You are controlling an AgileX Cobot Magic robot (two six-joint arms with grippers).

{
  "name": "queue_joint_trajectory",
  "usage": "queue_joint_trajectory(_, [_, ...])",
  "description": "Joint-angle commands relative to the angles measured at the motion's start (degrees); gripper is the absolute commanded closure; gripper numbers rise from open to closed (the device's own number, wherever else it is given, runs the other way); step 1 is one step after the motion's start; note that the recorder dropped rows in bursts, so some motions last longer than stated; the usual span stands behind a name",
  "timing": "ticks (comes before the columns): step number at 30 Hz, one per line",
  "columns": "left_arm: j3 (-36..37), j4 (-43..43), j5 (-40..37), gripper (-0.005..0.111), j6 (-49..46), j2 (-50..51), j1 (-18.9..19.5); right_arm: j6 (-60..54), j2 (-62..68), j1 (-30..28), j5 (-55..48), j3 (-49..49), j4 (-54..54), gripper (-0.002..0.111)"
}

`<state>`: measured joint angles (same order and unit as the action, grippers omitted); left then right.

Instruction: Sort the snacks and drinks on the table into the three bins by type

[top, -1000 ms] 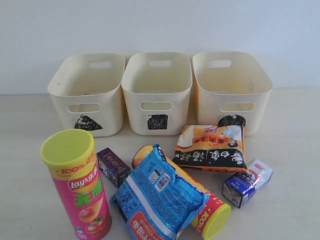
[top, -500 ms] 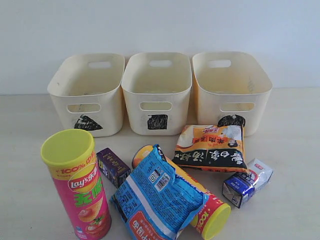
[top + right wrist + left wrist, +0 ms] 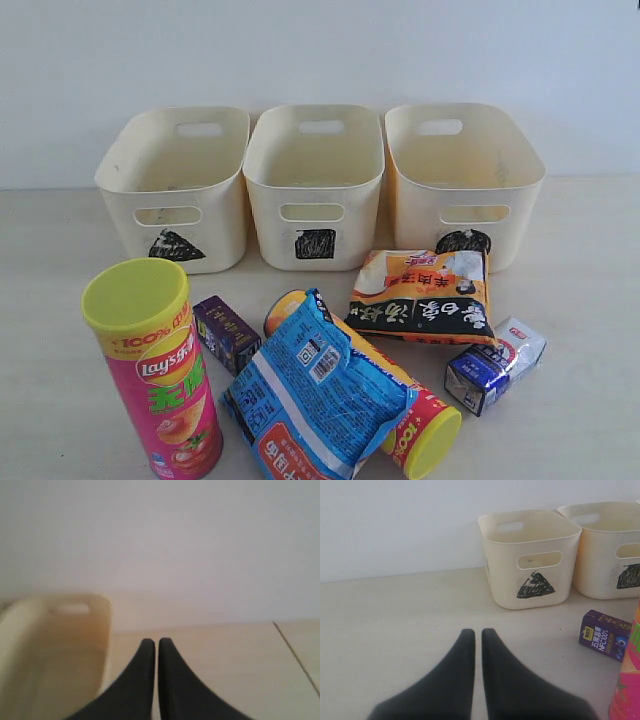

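We see three cream bins in a row at the back of the table (image 3: 590, 300), against a pale wall: the triangle bin (image 3: 125, 215) on the left, the square bin (image 3: 268, 225) in the middle and the circle bin (image 3: 518, 210) on the right, side by side with hardly a gap. All six items sit on the table in front of them.

The pink chip tube (image 3: 165, 385) stands upright at the front left, lid on top. Just beside it, toward the bins, lies the purple carton (image 3: 227, 333). The blue bag (image 3: 320, 395) sprawls at the middle front, draped over the yellow-red chip tube (image 3: 418, 425), which lies on its side with its lidded end toward the front right (only its two ends show from under the bag). The orange-black-white bag (image 3: 422, 295) lies flat in front of the circle bin, its upper edge hiding part of the scribbled circle. The blue-and-white carton (image 3: 495, 365) lies tilted just to the front right of that bag.

The left gripper (image 3: 477, 632) hovers over bare table, its dark jaws pressed together with nothing between them; the triangle bin and the purple carton are ahead of it. The right gripper (image 3: 156, 641) is likewise clenched and empty, above bare table beside a blurred cream bin (image 3: 55, 650) whose mark we cannot make out.
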<state>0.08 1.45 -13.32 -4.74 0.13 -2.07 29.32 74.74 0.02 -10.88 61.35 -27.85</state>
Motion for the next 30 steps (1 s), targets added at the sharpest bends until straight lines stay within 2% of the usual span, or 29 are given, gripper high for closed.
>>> queue_joint_trajectory(1, [-0.08, 0.48, 0.22, 0.103, 0.39, -0.13, 0.22, -16.96, 5.8, -0.05, -20.59, 7.17, 8.92, 0.108])
queue_joint_trajectory(3, [-0.08, 0.48, 0.22, 0.103, 0.39, -0.13, 0.22, -26.84, 9.04, -0.02, -30.85, 11.76, 16.55, 0.108])
queue_joint_trajectory(4, [-0.08, 0.48, 0.22, 0.103, 0.39, -0.13, 0.22, -35.04, 11.86, -0.02, -40.17, 16.39, 22.89, 0.108])
queue_joint_trajectory(6, [-0.08, 0.48, 0.22, 0.103, 0.39, -0.13, 0.22, -41.19, 14.16, -0.02, -48.88, 19.65, 28.67, 0.108])
queue_joint_trajectory(8, [-0.08, 0.48, 0.22, 0.103, 0.39, -0.13, 0.22, -46.24, 15.3, -0.16, -53.22, 20.74, 35.12, 0.108])
queue_joint_trajectory(13, [-0.08, 0.48, 0.22, 0.103, 0.39, -0.13, 0.22, -55.75, 15.65, -0.33, -56.58, 17.29, 50.61, 0.108])
queue_joint_trajectory(17, [-0.08, 0.48, 0.22, 0.103, 0.39, -0.13, 0.22, -64.31, 15.74, -5.47, -54.81, 10.42, 64.87, 0.089])
queue_joint_trajectory(18, [-0.08, 0.48, 0.22, 0.103, 0.39, -0.13, 0.22, -68.62, 16.13, -8.59, -53.71, 6.66, 71.41, 0.073])
queue_joint_trajectory(19, [-0.08, 0.48, 0.22, 0.103, 0.39, -0.13, 0.22, -70.32, 16.42, -9.65, -53.43, 4.84, 73.75, 0.066])
queue_joint_trajectory(20, [-0.08, 0.48, 0.22, 0.103, 0.39, -0.13, 0.22, -74.08, 17.66, -11.36, -52.34, 1.45, 79.45, 0.051])
queue_joint_trajectory(22, [-0.08, 0.48, 0.22, 0.103, 0.39, -0.13, 0.22, -77.65, 20.89, -11.5, -49.06, -1.85, 85.51, 0.04])
queue_joint_trajectory(26, [-0.08, 0.48, 0.22, 0.103, 0.39, -0.13, 0.22, -83.69, 29.76, -11.39, -46.44, -3.34, 93.42, 0.027])
queue_joint_trajectory(30, [-0.08, 0.48, 0.22, 0.103, 0.39, -0.13, 0.22, -90.39, 35.3, -11.39, -42.58, -3.34, 99.57, 0.027])
